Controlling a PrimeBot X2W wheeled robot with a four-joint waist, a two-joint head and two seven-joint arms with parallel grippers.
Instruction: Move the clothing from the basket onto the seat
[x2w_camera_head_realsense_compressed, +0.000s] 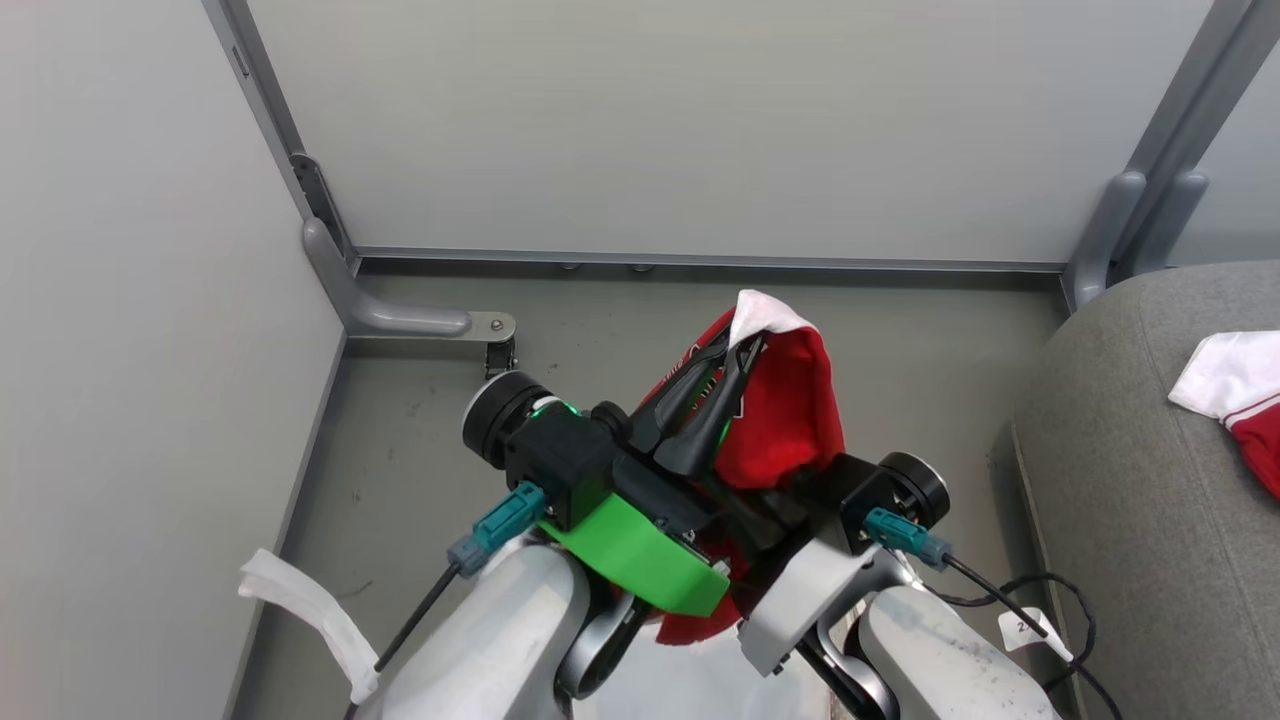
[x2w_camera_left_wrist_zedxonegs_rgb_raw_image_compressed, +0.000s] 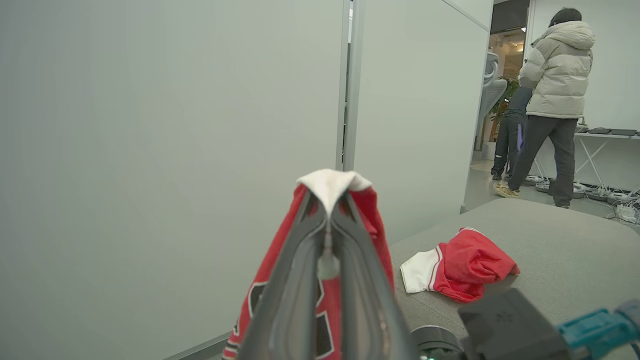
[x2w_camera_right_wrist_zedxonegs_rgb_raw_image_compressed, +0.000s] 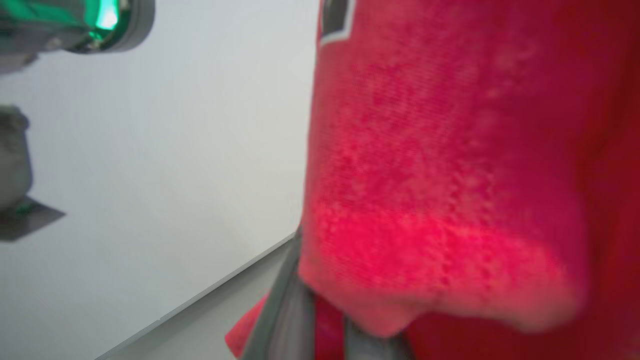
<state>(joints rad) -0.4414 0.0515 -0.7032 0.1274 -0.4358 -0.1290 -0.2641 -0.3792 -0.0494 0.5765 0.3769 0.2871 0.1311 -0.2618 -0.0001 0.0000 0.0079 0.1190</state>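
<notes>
My left gripper (x2w_camera_head_realsense_compressed: 738, 345) is shut on a red garment (x2w_camera_head_realsense_compressed: 790, 410) with a white tip, held up above the floor. In the left wrist view the left gripper (x2w_camera_left_wrist_zedxonegs_rgb_raw_image_compressed: 330, 200) pinches the white tip, and the red garment (x2w_camera_left_wrist_zedxonegs_rgb_raw_image_compressed: 372, 210) hangs down both sides. The same red garment (x2w_camera_right_wrist_zedxonegs_rgb_raw_image_compressed: 450, 175) drapes over my right gripper's fingers (x2w_camera_right_wrist_zedxonegs_rgb_raw_image_compressed: 282, 312) and hides their tips. A second red and white garment (x2w_camera_head_realsense_compressed: 1240, 395) (x2w_camera_left_wrist_zedxonegs_rgb_raw_image_compressed: 465, 267) lies on the grey seat (x2w_camera_head_realsense_compressed: 1120, 480) (x2w_camera_left_wrist_zedxonegs_rgb_raw_image_compressed: 550, 235) at the right. The basket is partly in view between my arms.
Pale partition walls (x2w_camera_head_realsense_compressed: 650, 120) close the corner ahead and to the left, with a grey metal foot (x2w_camera_head_realsense_compressed: 400, 320) on the floor. A black cable (x2w_camera_head_realsense_compressed: 1040, 600) loops by the seat. A person (x2w_camera_left_wrist_zedxonegs_rgb_raw_image_compressed: 555, 100) in a pale jacket stands far behind the seat.
</notes>
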